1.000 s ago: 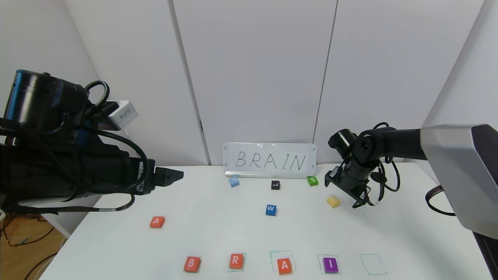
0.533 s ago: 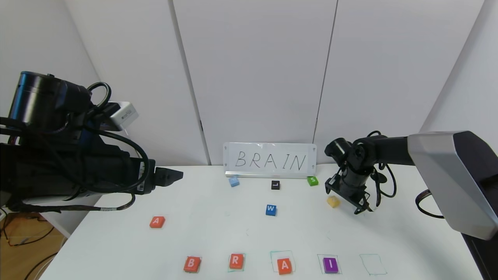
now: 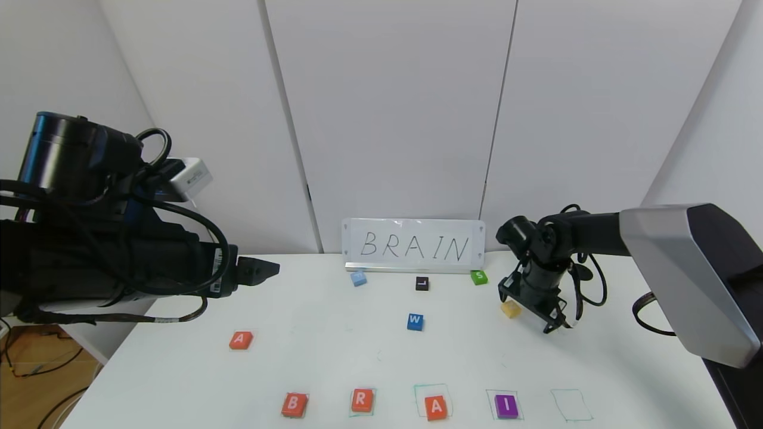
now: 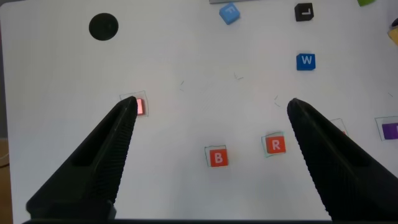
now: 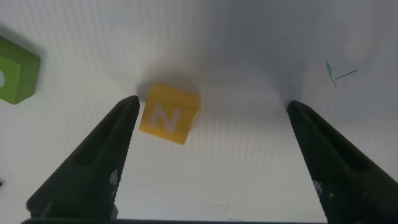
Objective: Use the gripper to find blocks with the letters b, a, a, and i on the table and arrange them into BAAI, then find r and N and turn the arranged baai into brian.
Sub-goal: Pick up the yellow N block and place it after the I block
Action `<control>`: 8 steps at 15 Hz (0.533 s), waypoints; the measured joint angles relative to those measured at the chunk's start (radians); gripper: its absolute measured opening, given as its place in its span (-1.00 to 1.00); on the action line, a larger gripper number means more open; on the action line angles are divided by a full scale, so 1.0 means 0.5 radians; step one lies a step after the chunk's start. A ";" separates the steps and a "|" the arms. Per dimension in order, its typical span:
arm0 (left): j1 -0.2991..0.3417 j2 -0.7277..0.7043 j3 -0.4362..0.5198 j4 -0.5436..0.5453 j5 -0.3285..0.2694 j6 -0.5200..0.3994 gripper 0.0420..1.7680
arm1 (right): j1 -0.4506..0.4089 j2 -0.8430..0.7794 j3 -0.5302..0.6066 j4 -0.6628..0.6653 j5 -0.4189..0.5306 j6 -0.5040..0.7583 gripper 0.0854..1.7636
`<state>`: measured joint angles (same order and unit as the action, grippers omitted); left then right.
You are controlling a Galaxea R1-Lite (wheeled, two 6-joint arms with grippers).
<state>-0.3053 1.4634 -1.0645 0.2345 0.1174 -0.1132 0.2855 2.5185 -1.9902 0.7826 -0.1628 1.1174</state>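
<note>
Landmark: BRAIN sign point(image 3: 413, 245). Nearest row well before it: blocks point(image 3: 294, 404) B, r point(image 3: 362, 400), A, I. Spare A off left. W block point(image 3: 415, 322) midway. N point(image 3: 510, 308) right of sign, beside wide-open right gripper point(image 3: 539, 310), now closer. Left gripper point(image 3: 257, 272) open, parked aloft.

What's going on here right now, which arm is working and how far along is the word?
The right gripper is open, low over the table beside the yellow N block, which sits near one finger, not yet gripped. In the front row, B, R, A and the purple I are placed; the last green square is empty. A spare A lies apart. The left gripper hangs open above the table's left side.
</note>
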 joint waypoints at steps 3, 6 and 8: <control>0.006 0.003 -0.003 0.001 0.000 0.000 0.94 | 0.019 0.003 0.001 0.035 -0.008 0.038 0.94; 0.007 0.003 -0.004 0.001 -0.001 0.001 0.94 | 0.023 0.003 0.001 0.073 -0.010 0.070 0.94; 0.007 0.003 -0.004 0.001 0.000 0.001 0.94 | 0.030 0.003 0.001 0.104 -0.009 0.082 0.94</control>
<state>-0.3019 1.4649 -1.0664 0.2349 0.1174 -0.1128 0.3006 2.5198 -1.9896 0.8345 -0.1674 1.1585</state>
